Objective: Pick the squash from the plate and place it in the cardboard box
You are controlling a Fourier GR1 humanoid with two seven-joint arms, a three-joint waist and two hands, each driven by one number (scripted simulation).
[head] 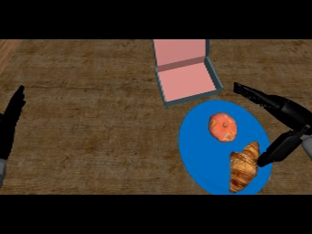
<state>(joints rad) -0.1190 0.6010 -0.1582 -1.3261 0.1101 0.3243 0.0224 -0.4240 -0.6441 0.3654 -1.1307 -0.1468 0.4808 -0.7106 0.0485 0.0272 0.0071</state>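
squash [222, 126] lies on the blue plate [199, 155], beside a croissant [243, 166]. box [186, 75] sits open just beyond the plate. right hand [288, 119] hovers over the plate's right edge, fingers released. left hand [3, 128] rests released at left edge.

The squash [223, 127] and a croissant [243, 166] are seen on the blue plate [199, 155]; the right hand [288, 119] is spread open, its thumb seemingly touching the croissant.

The squash [222, 126] is small, round and orange-pink, lying on the upper part of a blue plate [199, 155], apart from the rim. The cardboard box [185, 77] lies open just beyond the plate's far edge, pink inside with dark sides, its lid raised at the back.
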